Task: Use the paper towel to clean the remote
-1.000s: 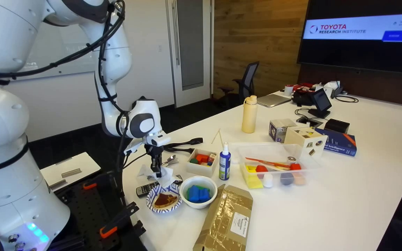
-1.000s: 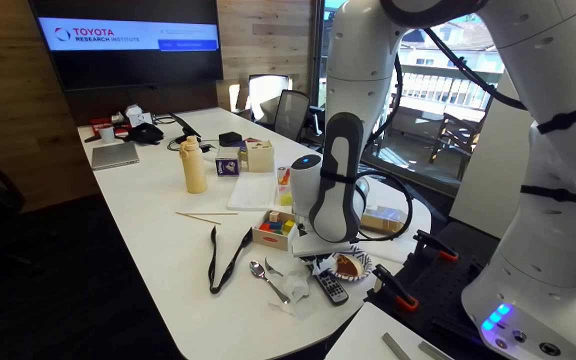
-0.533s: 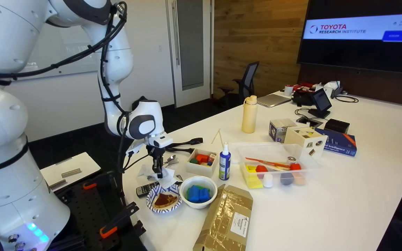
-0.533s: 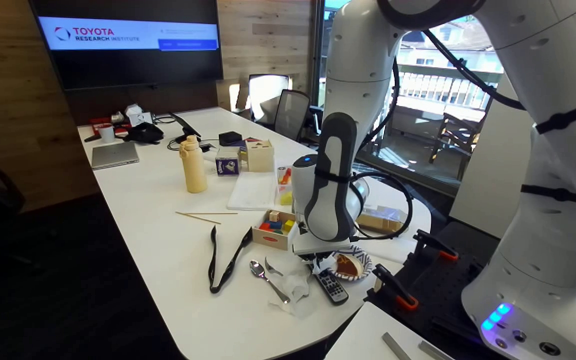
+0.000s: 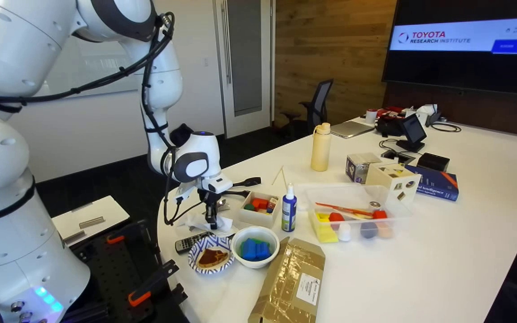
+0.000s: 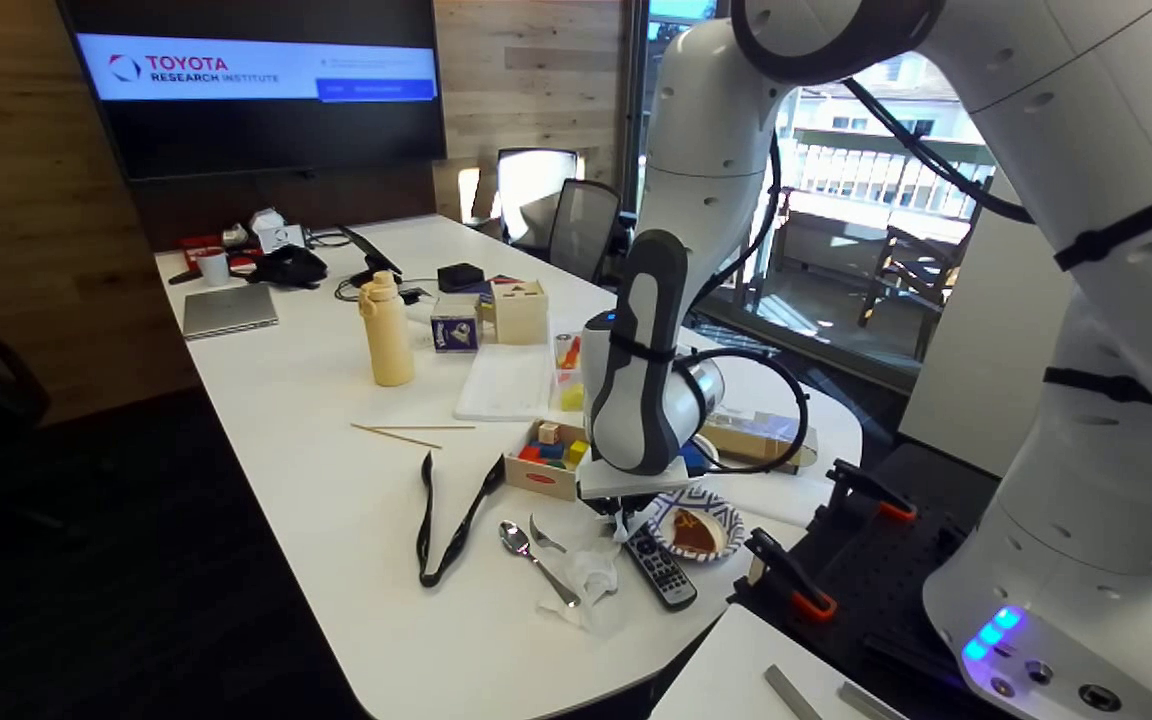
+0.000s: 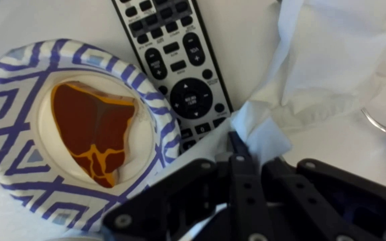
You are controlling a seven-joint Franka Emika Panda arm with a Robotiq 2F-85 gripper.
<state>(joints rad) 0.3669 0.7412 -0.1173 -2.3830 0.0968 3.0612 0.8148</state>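
The paper towel [image 7: 333,67] is white, thin and crumpled; it also shows in both exterior views [image 5: 223,225] [image 6: 592,572]. My gripper [image 7: 250,147] is shut on a fold of it. Part of the towel spreads to the right on the table, and part stretches left across one end of the remote. The remote [image 7: 190,80] is a slim bar with black buttons, lying flat between the plate and the towel; it also shows in both exterior views [image 5: 191,242] [image 6: 663,575]. Its end near the gripper is hidden. My gripper [image 5: 212,224] is low, over that end.
A patterned plate [image 7: 15,160] with a toy steak touches or nearly touches the remote. A white bowl [image 5: 236,255] with blue pieces, a block box [image 5: 258,219], a blue spray bottle [image 5: 289,211] and a cardboard package [image 5: 281,287] stand close. A spoon [image 6: 536,562] and black tongs [image 6: 456,540] lie nearby.
My gripper has moved away from the base, toward the block box, drawing the held towel along. The towel flap by the plate's rim has shifted off it. The remote and plate have not moved.
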